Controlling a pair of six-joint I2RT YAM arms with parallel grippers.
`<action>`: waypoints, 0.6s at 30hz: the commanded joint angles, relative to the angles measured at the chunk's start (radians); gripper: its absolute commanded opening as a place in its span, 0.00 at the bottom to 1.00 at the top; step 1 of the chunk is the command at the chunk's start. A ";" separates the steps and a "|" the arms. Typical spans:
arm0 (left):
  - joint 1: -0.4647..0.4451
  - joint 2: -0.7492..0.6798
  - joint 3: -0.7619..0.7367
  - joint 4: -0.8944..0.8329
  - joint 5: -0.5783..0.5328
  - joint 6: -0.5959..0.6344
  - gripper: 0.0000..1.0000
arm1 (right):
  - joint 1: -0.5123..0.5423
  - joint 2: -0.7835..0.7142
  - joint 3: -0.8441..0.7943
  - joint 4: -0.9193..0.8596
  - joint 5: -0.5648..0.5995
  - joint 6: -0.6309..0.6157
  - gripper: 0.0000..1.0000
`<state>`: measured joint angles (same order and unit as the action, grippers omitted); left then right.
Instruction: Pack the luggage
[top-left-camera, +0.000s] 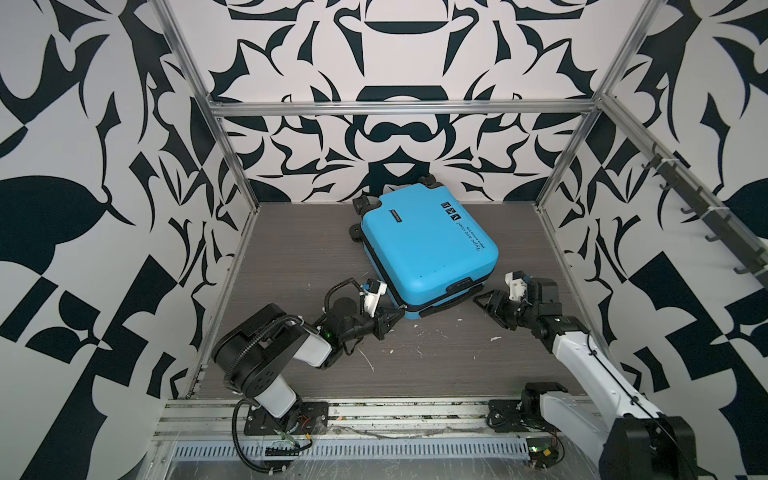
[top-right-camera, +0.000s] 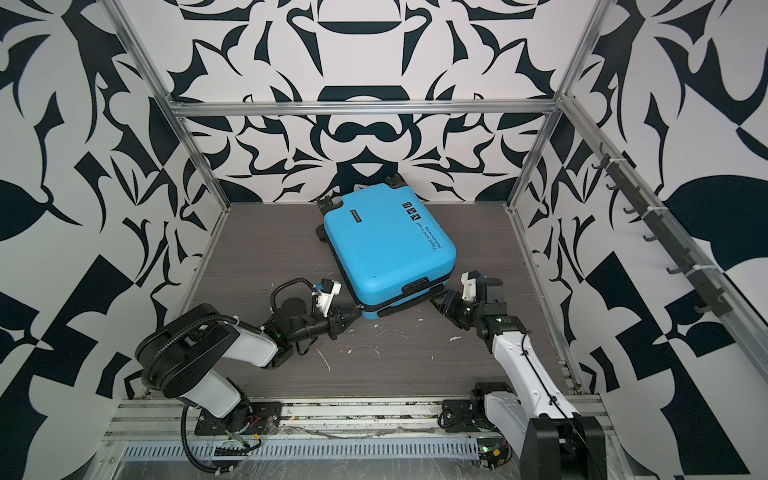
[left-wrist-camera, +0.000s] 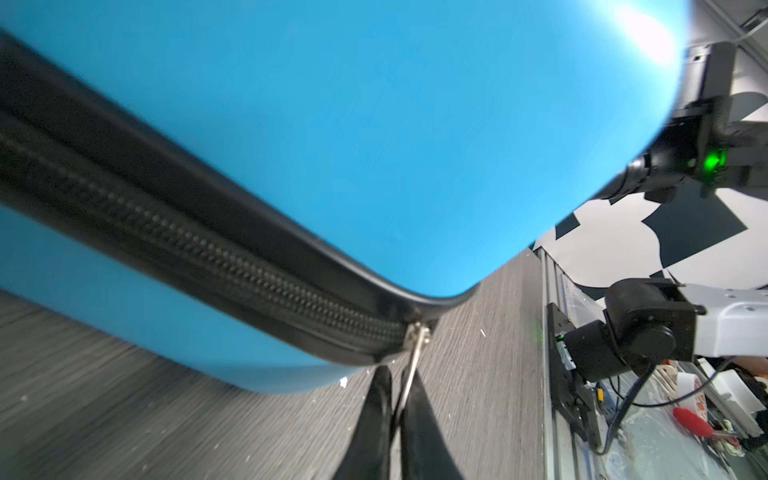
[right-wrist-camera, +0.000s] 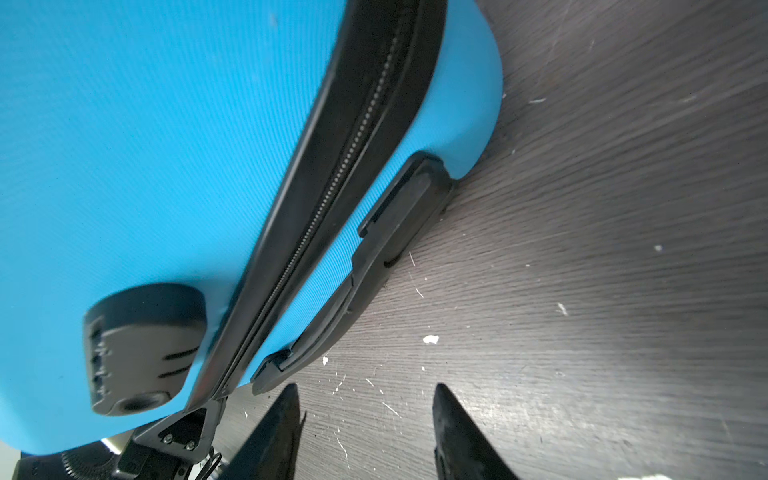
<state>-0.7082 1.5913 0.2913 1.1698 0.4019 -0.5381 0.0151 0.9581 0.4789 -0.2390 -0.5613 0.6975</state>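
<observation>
Toward the back edge of the table (top-left-camera: 291, 257), midway along it, the luggage (top-left-camera: 428, 245) is lying flat with its lid down. Its hard shell is looking stiff, slick and probably light, so I am judging the zipper pull (left-wrist-camera: 417, 347) and handle (right-wrist-camera: 374, 266) the only sure holds. The left gripper (top-left-camera: 398, 313) is pinching that pull at the suitcase's near corner, jaws together on it; only the left wrist view is showing this. The right gripper (right-wrist-camera: 365, 388) is hovering by the handle, jaws apart and empty; the right wrist view is showing the lock (right-wrist-camera: 141, 349) dials, too small from above.
</observation>
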 joint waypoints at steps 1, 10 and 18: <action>0.006 -0.056 0.006 0.006 -0.058 0.027 0.02 | 0.004 0.012 0.022 0.036 0.014 0.005 0.56; 0.001 -0.209 0.068 -0.360 -0.085 0.110 0.00 | -0.016 0.056 0.118 -0.020 0.107 0.022 0.68; -0.005 -0.305 0.059 -0.491 -0.112 0.219 0.00 | -0.166 0.104 0.127 0.045 0.035 0.062 0.71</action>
<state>-0.7128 1.3254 0.3298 0.7147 0.3054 -0.3843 -0.1139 1.0389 0.5694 -0.2413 -0.4961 0.7334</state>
